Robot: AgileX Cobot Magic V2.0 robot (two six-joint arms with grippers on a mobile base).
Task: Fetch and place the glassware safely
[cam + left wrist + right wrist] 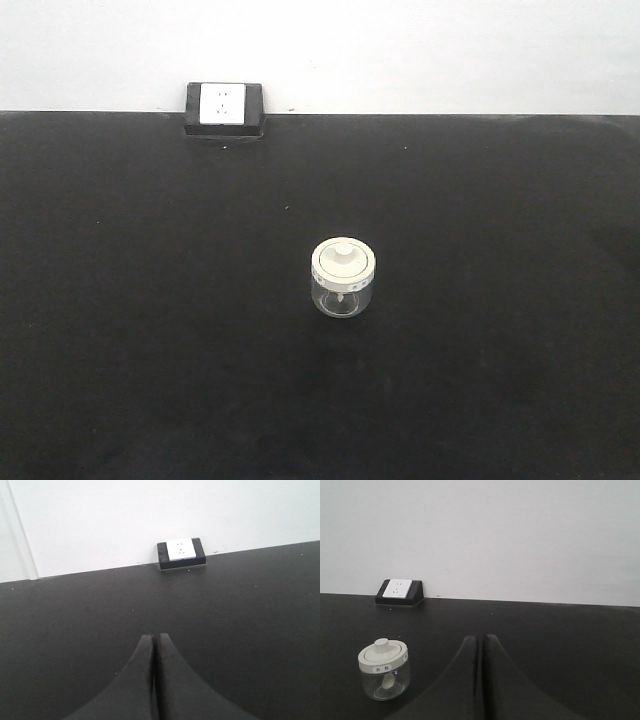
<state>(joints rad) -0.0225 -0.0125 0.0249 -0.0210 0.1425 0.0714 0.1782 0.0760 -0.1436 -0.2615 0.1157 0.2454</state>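
We've got two grippers, both pinched together on nothing: the left gripper (154, 639) and right gripper (482, 640), each bottom-center of its wrist view. One glass jar (343, 278) stands upright mid-frame on the black table (500, 300), lid (343, 260) on. One white socket (223, 104) sits upper left by the wall.

White wall socket (224, 105) in black housing at the black table's (480, 300) far edge.
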